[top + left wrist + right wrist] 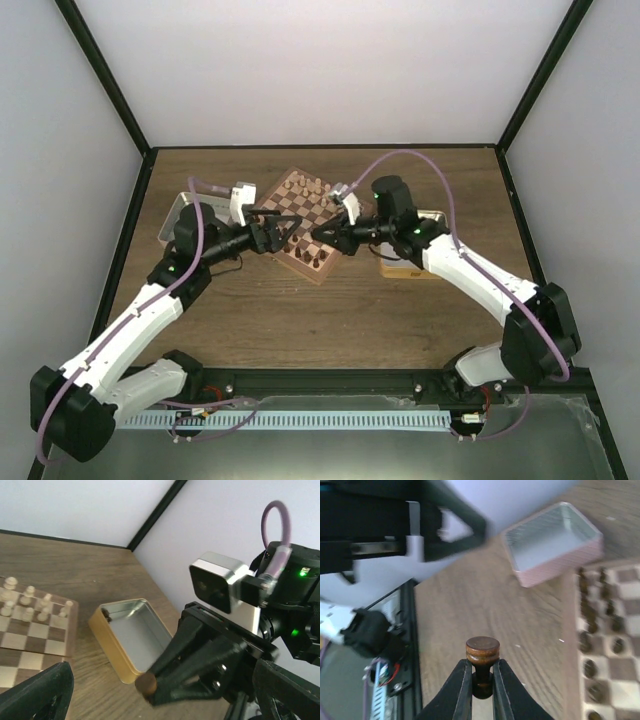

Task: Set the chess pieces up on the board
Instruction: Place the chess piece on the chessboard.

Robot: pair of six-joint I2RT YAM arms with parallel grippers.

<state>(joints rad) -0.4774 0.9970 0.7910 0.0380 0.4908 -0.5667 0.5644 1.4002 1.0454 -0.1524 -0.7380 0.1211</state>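
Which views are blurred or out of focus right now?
Right wrist: the dark piece in its jaws is sharp, but the tin and board behind smear. Left wrist: the other claw's fingers are soft. Top external: crisp, evenly lit.

The right claw [482,669] pinches a dark brown chess piece [482,650] by its narrow stem, its round end facing the camera. An open tin [560,566] sits on the table [470,605], near the board [622,672], where blurred dark pieces [590,625] stand in rows.
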